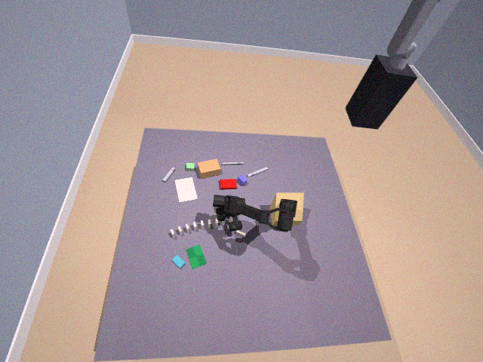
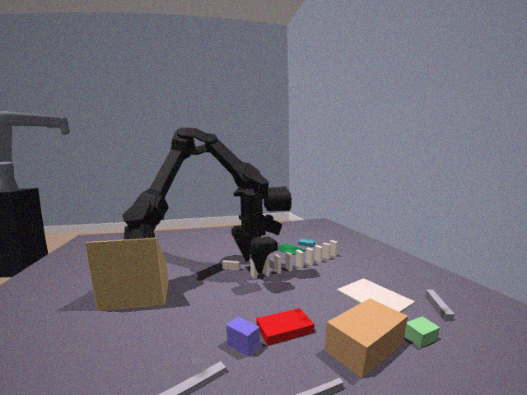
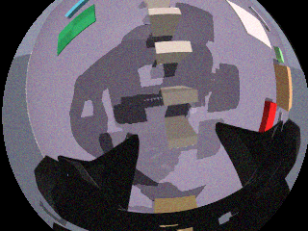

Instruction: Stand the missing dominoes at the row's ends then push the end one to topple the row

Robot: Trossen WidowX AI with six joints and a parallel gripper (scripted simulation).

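Plainly open gripper (image 1: 228,221) (image 2: 254,265) (image 3: 179,133), wrist cam; ext. unclear

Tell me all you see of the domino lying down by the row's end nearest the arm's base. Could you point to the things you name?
The lying domino (image 1: 240,233) (image 2: 230,265) is a plain off-white rectangular block, smooth and matte-looking, perhaps plastic or wood. It rests lengthwise on the grey-purple mat (image 1: 272,292) (image 2: 204,340), just off that end. The open tool (image 1: 228,220) (image 2: 254,265) (image 3: 179,133) is beside it, apparently without contact.

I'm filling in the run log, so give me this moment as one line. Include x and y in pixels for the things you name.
claw (image 2: 254,267) (image 3: 179,133): open | near-end domino (image 2: 254,269) (image 3: 181,132): standing, between the spread fingers | spare domino (image 1: 240,233) (image 2: 230,265): lying flat | row: not toppled
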